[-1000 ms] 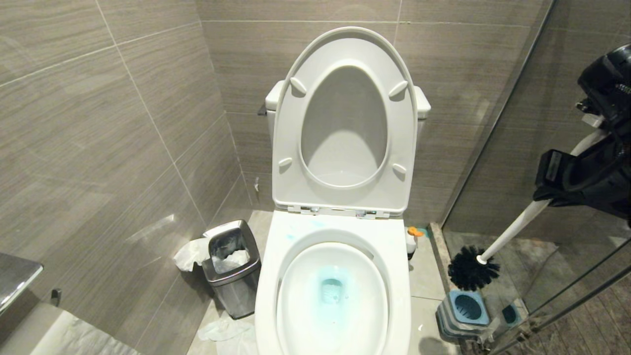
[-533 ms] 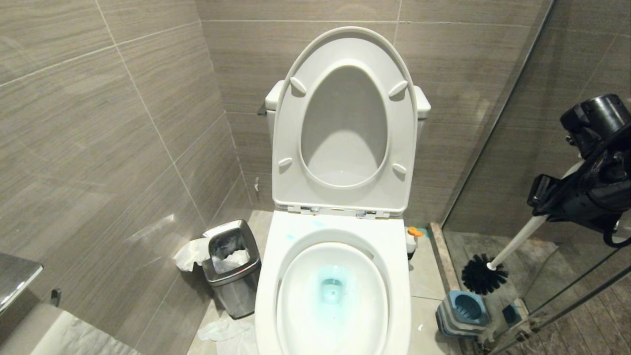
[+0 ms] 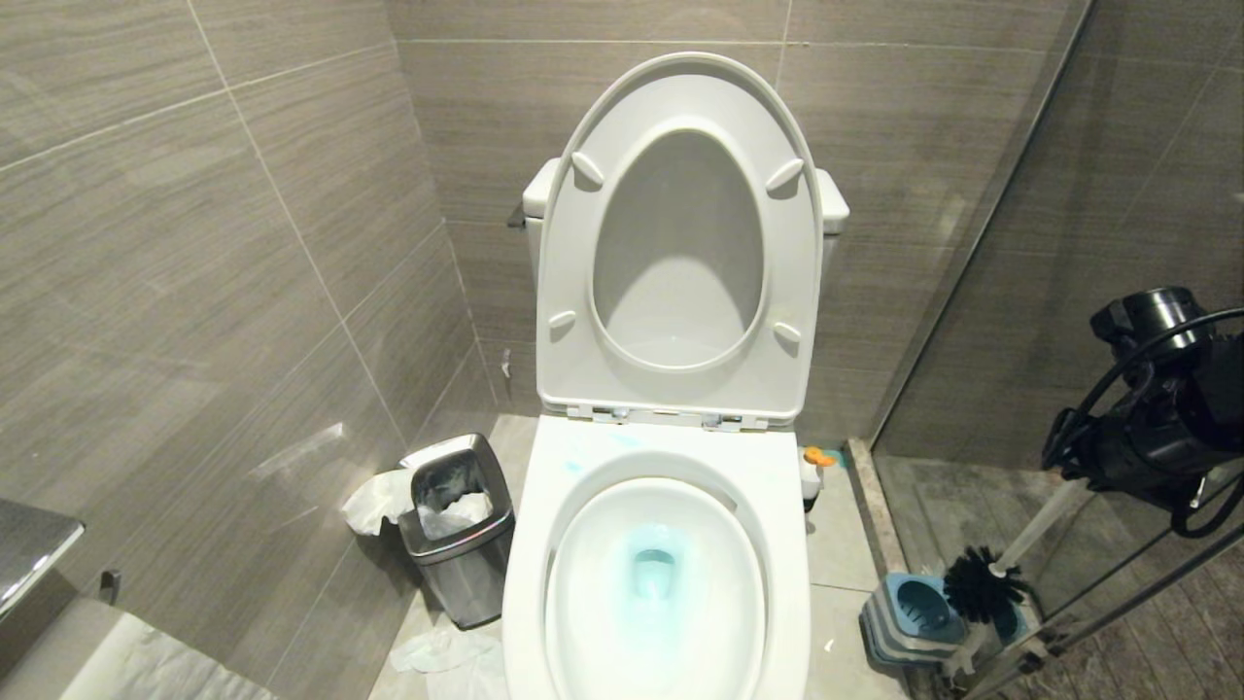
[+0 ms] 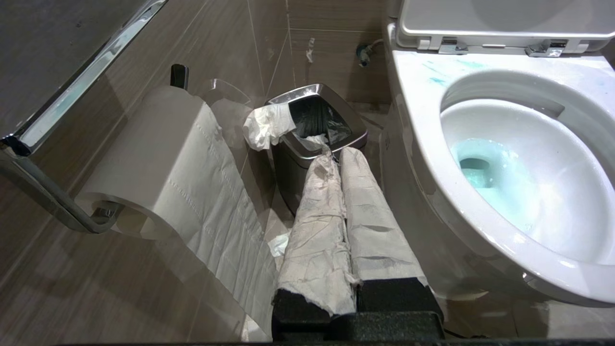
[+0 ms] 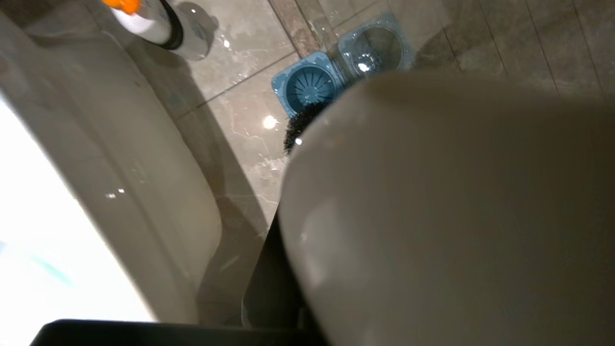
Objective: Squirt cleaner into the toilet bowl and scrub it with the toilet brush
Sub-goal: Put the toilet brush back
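Left gripper (image 4: 336,158): paper-wrapped fingers pressed together, empty, near bin (image 3: 457,530), 9 o'clock of bowl.
Bowl (image 3: 777,506): seat up; cleaner (image 3: 653,574) tints water blue, smears on rim.
Brush (image 3: 984,583): black head just above holder (image 3: 909,608), 3 o'clock of bowl, handle tilted.
Right gripper (image 3: 1074,481): clamped on brush handle.

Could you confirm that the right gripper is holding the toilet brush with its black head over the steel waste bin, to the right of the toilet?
Not quite: in the head view the toilet brush, held by the right gripper, hangs over the blue brush holder, not a waste bin. It is right of the toilet bowl.
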Robot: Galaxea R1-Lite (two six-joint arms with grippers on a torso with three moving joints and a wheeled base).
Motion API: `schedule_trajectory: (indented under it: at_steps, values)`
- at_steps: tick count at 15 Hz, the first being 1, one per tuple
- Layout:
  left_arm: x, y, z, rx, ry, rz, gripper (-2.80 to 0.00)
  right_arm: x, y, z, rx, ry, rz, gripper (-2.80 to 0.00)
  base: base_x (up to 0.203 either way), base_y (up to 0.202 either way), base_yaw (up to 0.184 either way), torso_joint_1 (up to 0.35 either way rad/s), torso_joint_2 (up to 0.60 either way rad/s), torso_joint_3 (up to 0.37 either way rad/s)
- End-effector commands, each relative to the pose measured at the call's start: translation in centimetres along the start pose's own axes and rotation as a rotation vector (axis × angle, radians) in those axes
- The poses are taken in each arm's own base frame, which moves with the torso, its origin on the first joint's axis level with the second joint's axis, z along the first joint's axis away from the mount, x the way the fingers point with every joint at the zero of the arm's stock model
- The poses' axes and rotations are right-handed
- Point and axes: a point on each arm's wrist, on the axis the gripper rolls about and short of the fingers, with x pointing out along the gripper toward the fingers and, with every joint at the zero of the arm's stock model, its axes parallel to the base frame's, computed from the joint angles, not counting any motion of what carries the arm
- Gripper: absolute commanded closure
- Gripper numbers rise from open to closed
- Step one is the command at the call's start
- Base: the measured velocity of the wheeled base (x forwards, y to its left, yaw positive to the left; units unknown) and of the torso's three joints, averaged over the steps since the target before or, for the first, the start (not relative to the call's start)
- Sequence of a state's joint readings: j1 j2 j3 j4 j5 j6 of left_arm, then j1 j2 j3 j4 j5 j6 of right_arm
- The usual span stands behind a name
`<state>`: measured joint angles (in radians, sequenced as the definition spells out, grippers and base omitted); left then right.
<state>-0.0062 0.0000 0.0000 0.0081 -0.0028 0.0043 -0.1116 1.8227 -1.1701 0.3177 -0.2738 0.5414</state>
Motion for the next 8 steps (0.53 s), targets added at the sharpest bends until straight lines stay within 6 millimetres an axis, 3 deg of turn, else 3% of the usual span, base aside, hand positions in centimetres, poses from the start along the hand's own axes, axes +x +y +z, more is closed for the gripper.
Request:
schedule_trajectory:
  at_steps: [1,8]
  values:
    - [0.0,0.0,0.0,0.000,0.002,0.000,0.00,2.5,-0.1,-1.1,-0.021,0.046,-0.036,0.00,0.000,0.000,0.000,0.000,0.00,0.000]
    - [0.0,0.0,0.0,0.000,0.002,0.000,0.00,6.2,1.1,-1.3,-0.041,0.009,-0.025,0.00,0.000,0.000,0.000,0.000,0.00,0.000]
